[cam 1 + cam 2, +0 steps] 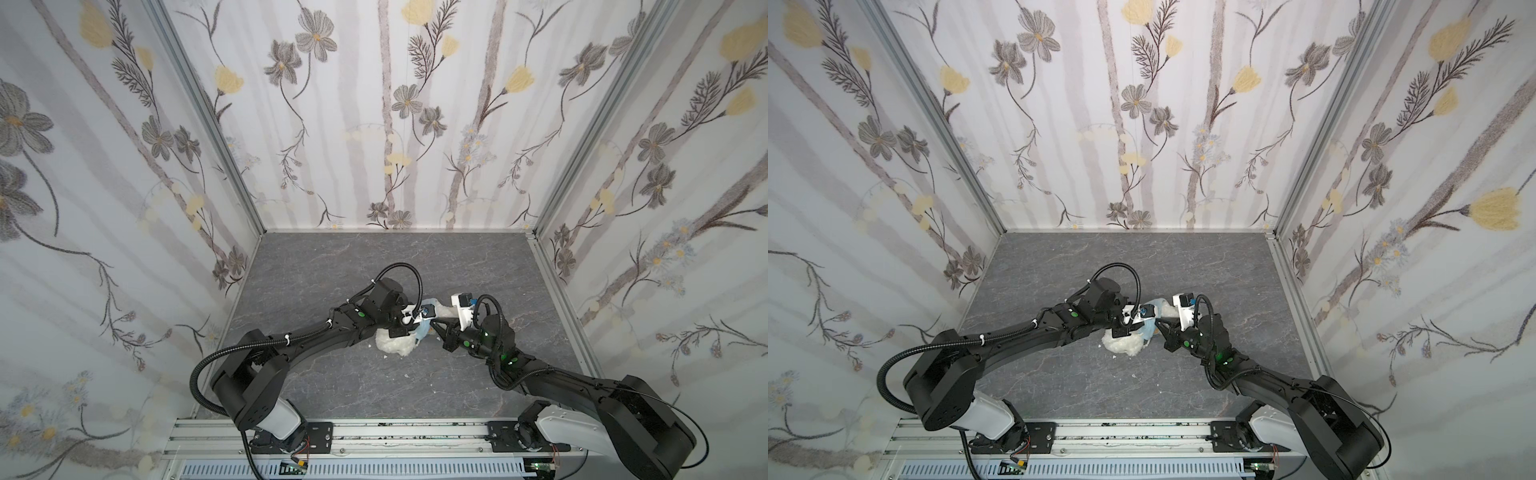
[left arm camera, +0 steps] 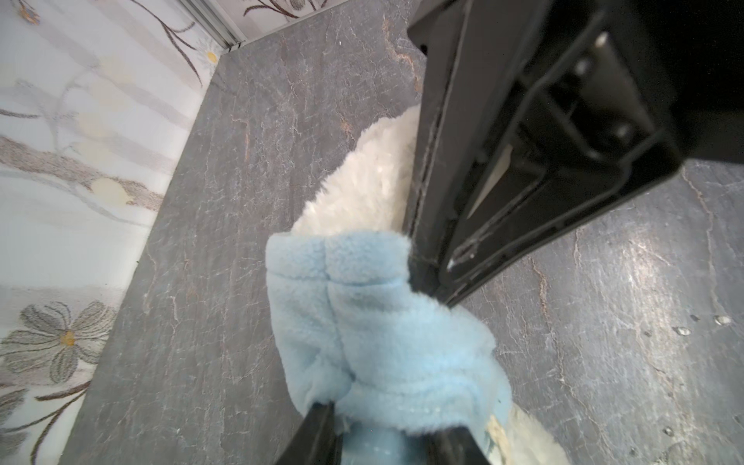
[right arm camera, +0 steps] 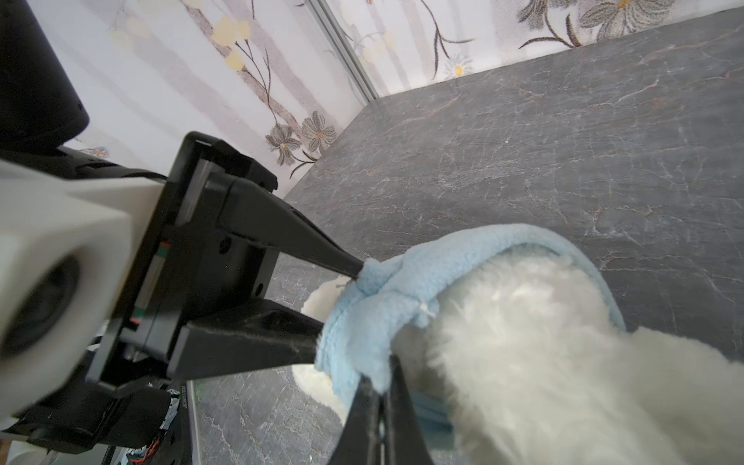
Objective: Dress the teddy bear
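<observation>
Mia: In both top views, where is the teddy bear [image 1: 395, 345]?

Ben: On the gray table [image 1: 374, 266], just beside the left gripper [image 1: 417, 329] and near the right gripper [image 1: 433, 323]. The two grippers almost meet. The blue hoodie [image 1: 423, 335] is bunched up between them.

Mia: And the left wrist view?

Ben: The left gripper's fingers [image 2: 318, 435] stand apart, and the hoodie [image 2: 382, 342] sits between them. The teddy bear [image 2: 362, 181] shows white fur just past the hoodie. The right gripper [image 2: 420, 277] has its tip on the hoodie's edge.

Mia: And the right wrist view?

Ben: The right gripper [image 3: 380, 398] is pinched tight on the hoodie's [image 3: 422, 273] edge. The left gripper [image 3: 340, 308] faces it with its jaws apart, and both tips touch the blue cloth. The teddy bear [image 3: 523, 342] is right beside both grippers. The hoodie's rim curves around its fluffy body.
</observation>
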Robot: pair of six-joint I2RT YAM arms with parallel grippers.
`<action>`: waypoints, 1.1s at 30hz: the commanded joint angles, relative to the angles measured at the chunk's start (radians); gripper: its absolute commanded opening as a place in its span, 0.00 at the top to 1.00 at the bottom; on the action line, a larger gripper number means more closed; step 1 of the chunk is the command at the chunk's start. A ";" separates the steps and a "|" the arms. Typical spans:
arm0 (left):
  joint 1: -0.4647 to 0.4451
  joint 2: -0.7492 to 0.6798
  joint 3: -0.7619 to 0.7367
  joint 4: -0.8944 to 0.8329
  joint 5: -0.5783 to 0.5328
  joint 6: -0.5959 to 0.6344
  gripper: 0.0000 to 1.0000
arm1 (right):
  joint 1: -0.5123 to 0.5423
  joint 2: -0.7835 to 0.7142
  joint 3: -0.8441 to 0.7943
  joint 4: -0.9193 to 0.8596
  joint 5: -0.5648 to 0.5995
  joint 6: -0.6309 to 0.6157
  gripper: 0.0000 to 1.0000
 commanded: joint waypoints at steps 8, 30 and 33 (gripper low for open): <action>0.002 0.076 0.033 0.120 0.132 -0.101 0.80 | 0.030 0.142 0.001 0.225 0.014 0.096 1.00; 0.016 -0.136 -0.179 0.180 0.075 -0.042 1.00 | -0.096 -0.037 -0.061 -0.021 0.209 0.087 1.00; 0.016 -0.147 -0.191 0.180 0.071 -0.037 1.00 | -0.096 -0.041 -0.053 -0.034 0.210 0.084 1.00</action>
